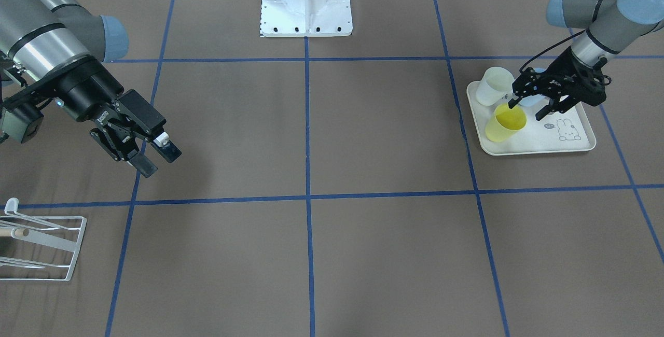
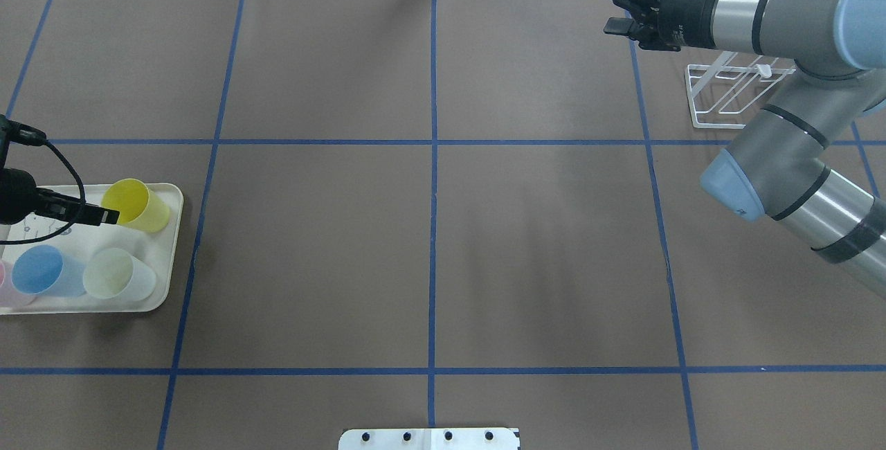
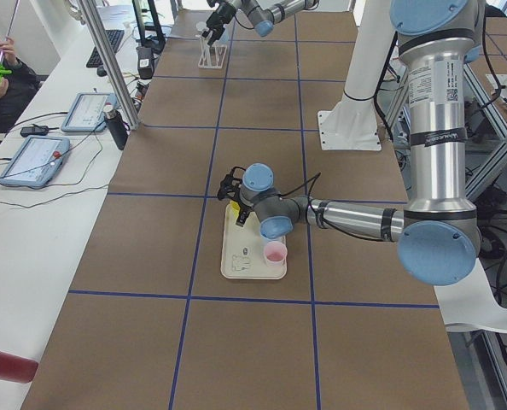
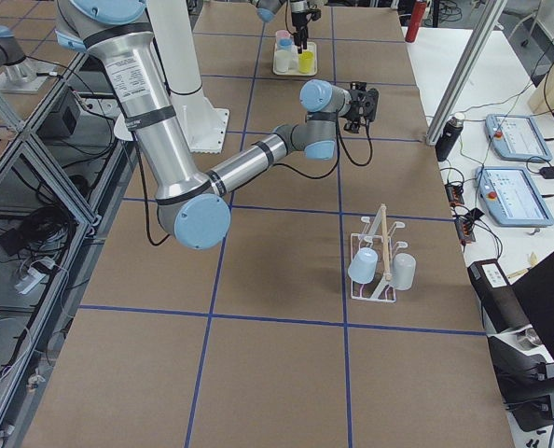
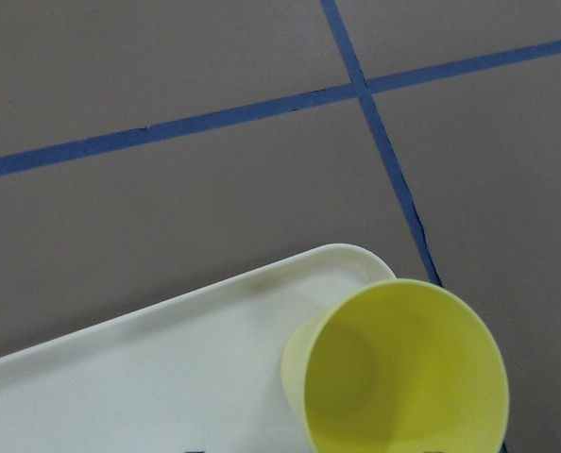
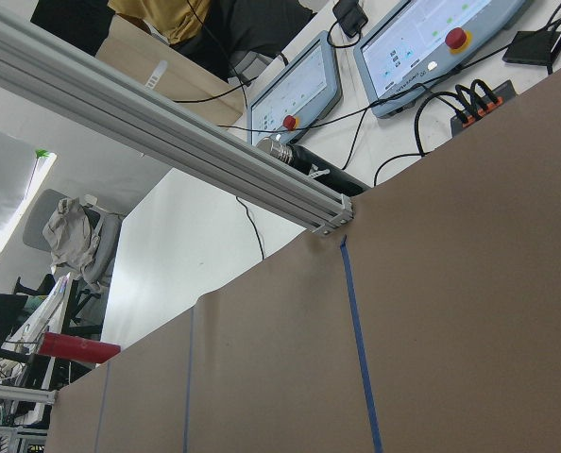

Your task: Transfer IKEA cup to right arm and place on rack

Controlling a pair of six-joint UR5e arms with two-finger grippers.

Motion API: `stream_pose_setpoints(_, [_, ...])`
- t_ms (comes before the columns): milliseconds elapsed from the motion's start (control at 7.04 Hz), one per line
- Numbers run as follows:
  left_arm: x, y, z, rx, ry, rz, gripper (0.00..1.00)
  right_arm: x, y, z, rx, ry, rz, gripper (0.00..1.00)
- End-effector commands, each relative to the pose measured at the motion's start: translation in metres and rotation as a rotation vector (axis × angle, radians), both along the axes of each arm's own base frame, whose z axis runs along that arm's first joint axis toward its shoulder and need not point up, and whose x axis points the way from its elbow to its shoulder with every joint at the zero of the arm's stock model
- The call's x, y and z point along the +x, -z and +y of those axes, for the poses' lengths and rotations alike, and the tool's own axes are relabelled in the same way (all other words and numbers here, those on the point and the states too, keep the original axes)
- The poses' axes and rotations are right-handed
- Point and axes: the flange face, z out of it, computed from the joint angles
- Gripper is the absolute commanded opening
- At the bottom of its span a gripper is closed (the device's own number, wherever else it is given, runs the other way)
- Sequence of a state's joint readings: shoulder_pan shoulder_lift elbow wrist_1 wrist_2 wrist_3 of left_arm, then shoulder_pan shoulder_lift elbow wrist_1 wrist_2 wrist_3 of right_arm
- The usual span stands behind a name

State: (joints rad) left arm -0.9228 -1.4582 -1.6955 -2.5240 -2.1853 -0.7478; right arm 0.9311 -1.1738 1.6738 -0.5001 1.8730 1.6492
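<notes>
A yellow cup [image 1: 506, 123] stands upright at the corner of a cream rabbit-print tray [image 1: 570, 142]. My left gripper [image 1: 527, 109] hangs open just over its rim, one finger [image 2: 100, 214] at the cup's mouth. The left wrist view shows the yellow cup [image 5: 403, 373] from above with nothing closed on it. My right gripper [image 1: 157, 158] is open and empty, raised above the table on the other side. The white wire rack [image 1: 41, 246] stands near it and holds a light blue cup [image 4: 363, 266] and a pale grey cup [image 4: 403, 271].
The tray also carries a blue cup [image 2: 45, 271], a pale translucent cup [image 2: 118, 275] and a pink cup [image 3: 274, 253]. The white robot base [image 1: 306, 2] sits mid-table. Tablets [image 3: 36, 158] and a dark bottle [image 3: 117, 128] lie on the side bench.
</notes>
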Motion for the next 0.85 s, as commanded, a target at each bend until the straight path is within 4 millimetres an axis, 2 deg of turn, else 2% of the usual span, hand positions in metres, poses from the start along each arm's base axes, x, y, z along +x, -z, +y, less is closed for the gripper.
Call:
stream_pose_setpoints(0, [-0.02, 0.004, -0.007, 0.019, -0.008, 0.018, 0.79, 0.0, 0.0, 0.0, -0.001, 0.0, -0.001, 0.99])
stream_pose_setpoints(284, [-0.017, 0.006, -0.011, -0.001, -0.011, 0.007, 0.79, 0.0, -0.001, 0.0, -0.002, 0.0, 0.0, 0.99])
stream_pose_setpoints(568, [-0.002, 0.027, -0.036, -0.009, -0.005, 0.0, 0.79, 0.0, -0.002, 0.0, -0.004, 0.0, 0.001, 0.99])
stream_pose_setpoints(710, [0.0, 0.026, -0.038, -0.009, -0.002, -0.004, 0.79, -0.001, -0.004, -0.001, -0.005, 0.0, 0.006, 0.99])
